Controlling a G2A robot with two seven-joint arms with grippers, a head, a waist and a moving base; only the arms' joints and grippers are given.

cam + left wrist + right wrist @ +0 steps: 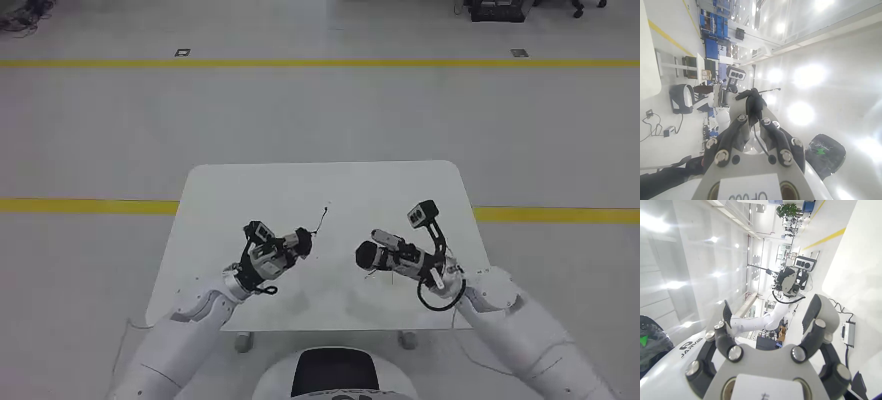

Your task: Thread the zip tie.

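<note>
zip tie (321, 219), top view: it is a thin dark strip that sticks out from the left gripper (303, 240), up above the white table (330, 180). the right gripper (366, 256) is near it, a little apart.

left wrist view: the left gripper (753, 95) is pinched tight on the zip tie (770, 90). a short bit with a small knob at its end pokes out past the grip.

right wrist view: the right gripper (770, 306) has its fingers (727, 313) spread wide, with just air between them.

the tie looks very light, bendy and smooth, so i think it could wobble or slip. i would take it close to the free end and pinch the flat sides softly.
</note>
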